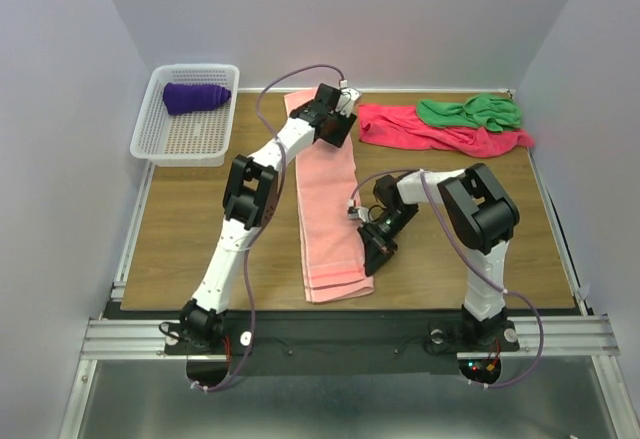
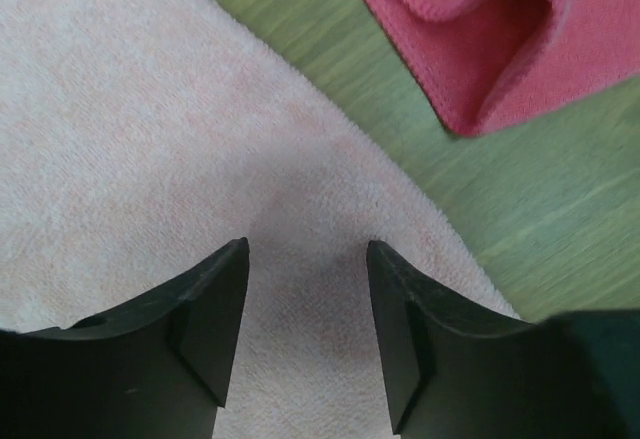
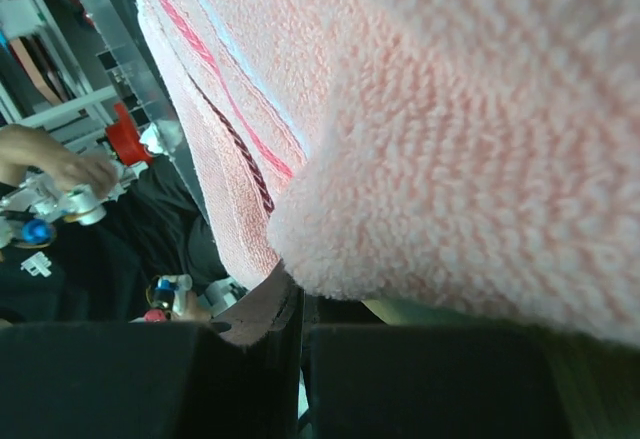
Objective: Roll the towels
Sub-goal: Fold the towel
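Left gripper [image 2: 306, 254] agape above salmon-pink towel [image 1: 330, 209], right gripper [image 1: 370, 257] pinching its edge

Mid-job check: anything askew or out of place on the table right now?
The green towel lies crumpled on the crimson towel at the far right, neither flat nor rolled. The pink towel lies flat, its near right edge pinched by the right gripper. The purple towel sits rolled in the basket. Nothing looks spilled or damaged.

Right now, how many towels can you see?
4: purple towel in the basket, salmon-pink towel flat mid-table, crimson towel far right, green towel on it. More may hide beneath.
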`<act>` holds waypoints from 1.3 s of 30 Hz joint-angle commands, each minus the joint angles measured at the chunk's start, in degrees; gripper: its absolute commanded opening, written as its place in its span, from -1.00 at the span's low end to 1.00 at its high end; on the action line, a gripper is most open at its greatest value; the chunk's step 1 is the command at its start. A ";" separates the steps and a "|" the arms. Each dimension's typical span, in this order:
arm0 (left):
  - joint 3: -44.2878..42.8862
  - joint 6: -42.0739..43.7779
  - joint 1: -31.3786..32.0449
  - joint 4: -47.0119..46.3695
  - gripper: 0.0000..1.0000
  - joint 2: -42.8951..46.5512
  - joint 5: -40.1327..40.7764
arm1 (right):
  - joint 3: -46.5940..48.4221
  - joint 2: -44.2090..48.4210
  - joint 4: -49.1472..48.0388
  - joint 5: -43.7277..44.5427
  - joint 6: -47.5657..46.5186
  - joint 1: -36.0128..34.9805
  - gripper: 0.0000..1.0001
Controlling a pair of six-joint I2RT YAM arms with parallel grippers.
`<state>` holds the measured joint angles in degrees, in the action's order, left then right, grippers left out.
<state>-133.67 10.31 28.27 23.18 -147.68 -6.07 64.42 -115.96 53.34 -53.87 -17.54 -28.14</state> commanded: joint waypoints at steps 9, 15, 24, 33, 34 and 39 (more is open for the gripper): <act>23.87 -1.35 -7.97 -10.44 0.98 41.21 -6.77 | -2.37 13.55 -2.89 5.25 4.44 -0.34 -0.06; 42.45 18.04 -4.40 -0.77 0.97 62.39 -14.26 | 0.16 26.83 -2.72 13.16 6.03 3.87 0.65; 86.62 24.96 34.45 -5.16 0.17 91.96 12.55 | 6.23 24.92 -3.95 11.59 8.49 11.79 0.79; 87.52 20.10 47.13 -7.88 0.04 78.08 9.41 | 7.03 21.92 -5.00 11.59 9.37 13.02 0.72; 87.52 20.02 47.66 -8.93 0.04 77.11 9.32 | 7.03 22.09 -5.00 11.85 9.37 13.20 0.72; 86.82 20.02 51.18 -9.56 0.05 70.78 7.03 | 6.94 22.09 -4.83 12.64 9.28 13.81 0.71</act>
<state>-44.86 31.03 77.14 15.84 -73.63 2.13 69.78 -94.26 49.95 -41.76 -8.71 -15.11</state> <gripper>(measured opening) 0.523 0.860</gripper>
